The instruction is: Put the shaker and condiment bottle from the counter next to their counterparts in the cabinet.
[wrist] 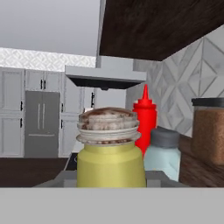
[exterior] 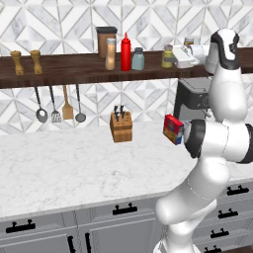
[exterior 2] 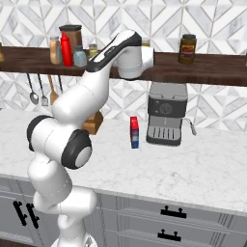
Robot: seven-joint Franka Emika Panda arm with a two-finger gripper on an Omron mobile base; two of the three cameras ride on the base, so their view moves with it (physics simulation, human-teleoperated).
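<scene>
Olive-yellow shaker sits clamped in the narrowed gripper at the cabinet, just beside the pale blue-grey shaker and red squeeze bottle.

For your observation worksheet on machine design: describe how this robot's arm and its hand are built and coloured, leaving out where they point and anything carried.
The arm is made of glossy white rounded segments linked by dark, nearly black joint rings, rising from a bulbous white base. The gripper is a boxy white hand. No cables or markings are visible.
</scene>
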